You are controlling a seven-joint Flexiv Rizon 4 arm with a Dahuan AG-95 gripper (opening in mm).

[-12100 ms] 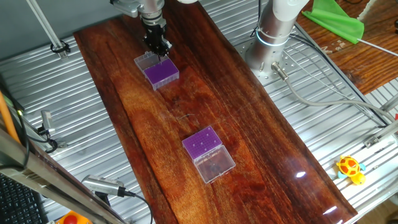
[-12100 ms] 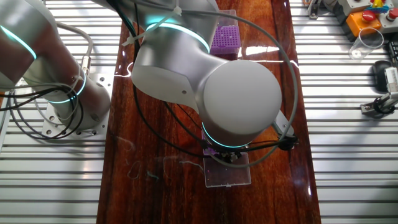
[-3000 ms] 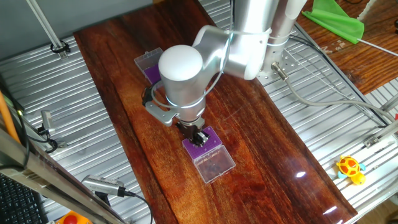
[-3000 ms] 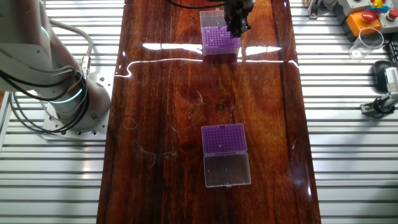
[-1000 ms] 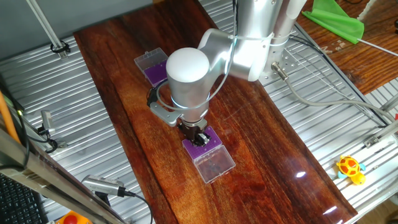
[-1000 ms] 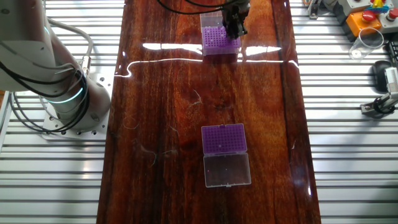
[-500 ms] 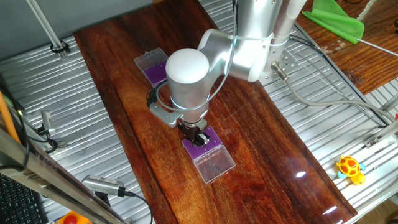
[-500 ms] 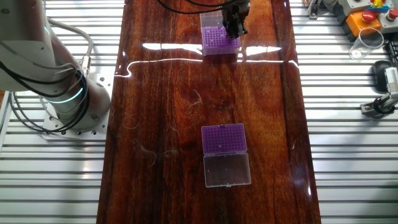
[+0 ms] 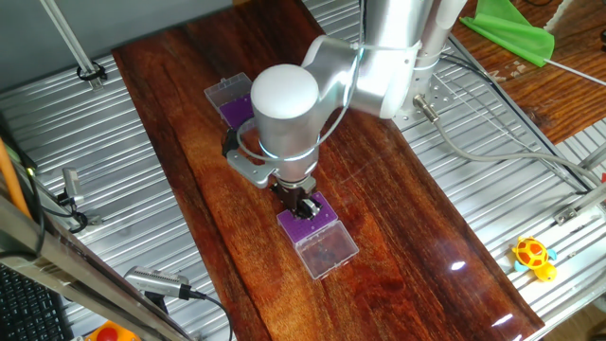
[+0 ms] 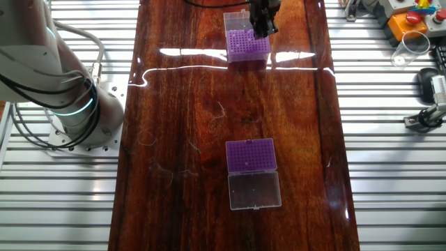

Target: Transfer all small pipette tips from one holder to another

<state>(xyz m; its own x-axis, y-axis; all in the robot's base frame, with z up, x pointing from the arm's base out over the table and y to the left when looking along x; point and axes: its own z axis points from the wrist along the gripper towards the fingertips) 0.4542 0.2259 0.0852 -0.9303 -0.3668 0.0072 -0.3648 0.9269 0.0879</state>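
Two purple holders (image 10: 251, 154) (image 9: 306, 217) present; gripper (image 9: 304, 204), jaw state indeterminate, over the end-of-table holder, should lift away toward the other one.

Pincer (image 9: 303, 205) jaws, tips — too small to tell.

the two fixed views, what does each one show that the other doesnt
Only one fixed view shows the yellow toy turtle and green cloth. Only the other fixed view shows the far purple tip holder uncovered, plus an orange button box. Both show the dark wooden board and the black gripper over a purple holder with a clear lid.
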